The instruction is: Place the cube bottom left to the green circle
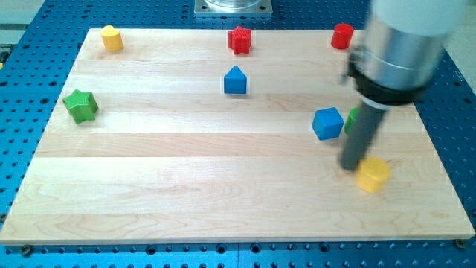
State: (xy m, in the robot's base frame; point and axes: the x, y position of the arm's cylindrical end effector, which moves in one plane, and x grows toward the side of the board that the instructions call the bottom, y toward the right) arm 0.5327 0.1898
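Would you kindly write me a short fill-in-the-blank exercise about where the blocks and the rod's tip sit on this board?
1. My tip rests right beside the ____ cube.
2. The blue cube lies just to the view's ____ of the green circle, which the rod partly hides.
3. The green star sits near the board's ____ edge in the view.
4. The block in the view's top left corner is ____.

Missing words: yellow; left; left; yellow

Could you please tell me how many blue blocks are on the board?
2: a blue house-shaped block at upper centre, and a blue cube at the view's right, left of my tip. None seems hidden.
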